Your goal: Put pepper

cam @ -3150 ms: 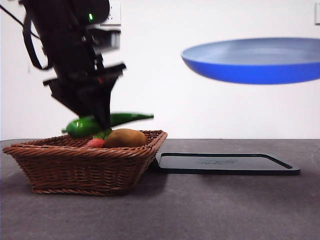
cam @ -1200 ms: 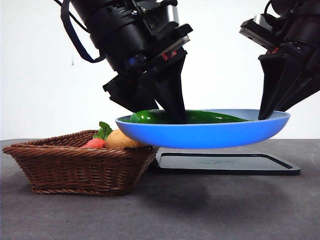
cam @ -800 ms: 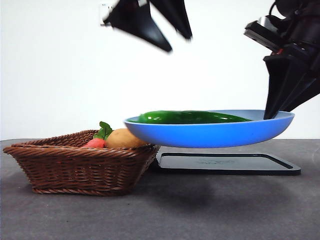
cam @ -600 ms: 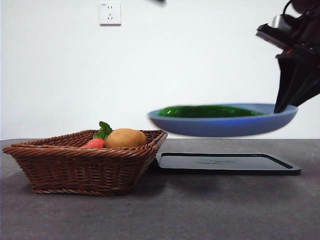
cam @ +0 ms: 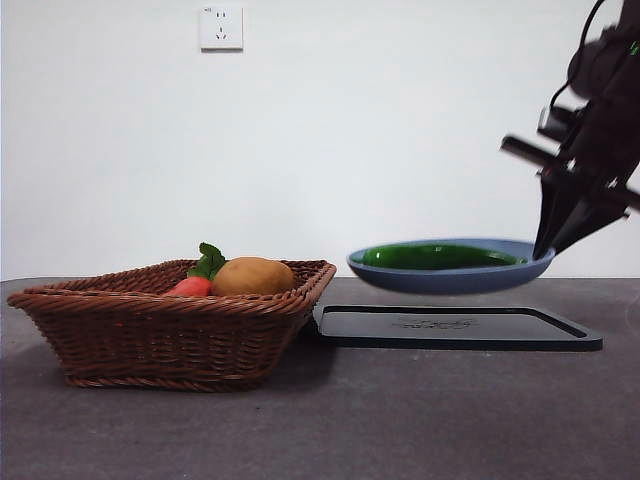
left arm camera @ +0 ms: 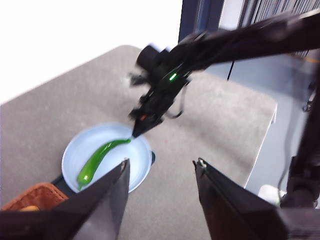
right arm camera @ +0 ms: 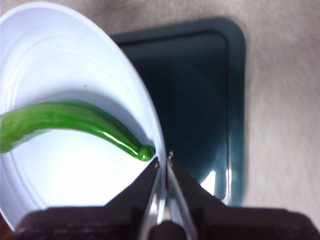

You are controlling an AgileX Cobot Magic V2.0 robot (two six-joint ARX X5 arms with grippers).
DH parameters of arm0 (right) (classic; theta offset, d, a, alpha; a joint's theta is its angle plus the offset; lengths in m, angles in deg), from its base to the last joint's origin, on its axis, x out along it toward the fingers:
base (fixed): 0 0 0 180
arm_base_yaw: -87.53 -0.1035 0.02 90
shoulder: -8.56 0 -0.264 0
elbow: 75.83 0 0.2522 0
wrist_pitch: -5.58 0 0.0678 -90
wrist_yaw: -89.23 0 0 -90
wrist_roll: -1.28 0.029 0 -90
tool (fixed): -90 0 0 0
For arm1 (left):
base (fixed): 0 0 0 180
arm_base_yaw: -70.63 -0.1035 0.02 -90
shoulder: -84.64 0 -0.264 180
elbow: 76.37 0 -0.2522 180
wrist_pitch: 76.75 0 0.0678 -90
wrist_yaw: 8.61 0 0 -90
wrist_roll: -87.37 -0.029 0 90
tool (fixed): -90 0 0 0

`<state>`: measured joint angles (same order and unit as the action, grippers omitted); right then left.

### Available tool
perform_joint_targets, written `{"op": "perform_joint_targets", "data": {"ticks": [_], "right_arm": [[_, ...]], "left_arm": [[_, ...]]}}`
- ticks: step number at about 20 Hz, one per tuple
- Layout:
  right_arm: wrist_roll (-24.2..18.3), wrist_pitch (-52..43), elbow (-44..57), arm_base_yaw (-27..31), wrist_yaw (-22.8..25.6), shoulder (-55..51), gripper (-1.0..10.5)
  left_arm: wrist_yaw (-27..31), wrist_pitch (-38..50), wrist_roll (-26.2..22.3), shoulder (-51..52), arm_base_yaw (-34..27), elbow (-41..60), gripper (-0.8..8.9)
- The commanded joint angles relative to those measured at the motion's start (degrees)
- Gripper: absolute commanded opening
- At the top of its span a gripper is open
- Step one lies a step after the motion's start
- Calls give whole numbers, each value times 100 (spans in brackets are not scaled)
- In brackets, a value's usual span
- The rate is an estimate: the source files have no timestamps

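Lying in the blue plate [cam: 450,280] at the front view's right-centre, the pepper [cam: 440,257] hangs above a dark tray [cam: 455,328]. Right gripper [right arm camera: 163,161] pinches the plate's rim; left gripper [left arm camera: 160,172] gapes empty. No legible writing.

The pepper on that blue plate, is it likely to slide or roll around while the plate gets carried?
Probably a bit. The pepper looks glossy and lies loose on the smooth blue plate, so a tilt could slide it. Its curved shape likely resists rolling. The right gripper pinches only the plate's rim, so the plate may wobble.
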<state>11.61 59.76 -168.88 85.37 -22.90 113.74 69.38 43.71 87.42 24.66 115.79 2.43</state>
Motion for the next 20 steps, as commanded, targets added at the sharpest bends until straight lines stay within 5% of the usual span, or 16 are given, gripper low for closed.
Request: {"op": "perform_joint_targets", "data": {"ticks": [1, 10, 15, 20], "right_arm": [[35, -229, -227, -7, -46, 398, 3], [9, -522, -238, 28, -24, 951, 4], [-13, -522, -238, 26, -24, 942, 169], [-151, -50, -238, 219, -4, 229, 196]], "left_arm": [[-9, -33, 4, -11, 50, -105, 232], [-2, -146, 2, 4, 50, -105, 232], [0, -160, -2, 4, 50, -105, 232], [321, -326, -31, 4, 50, -105, 232]]}}
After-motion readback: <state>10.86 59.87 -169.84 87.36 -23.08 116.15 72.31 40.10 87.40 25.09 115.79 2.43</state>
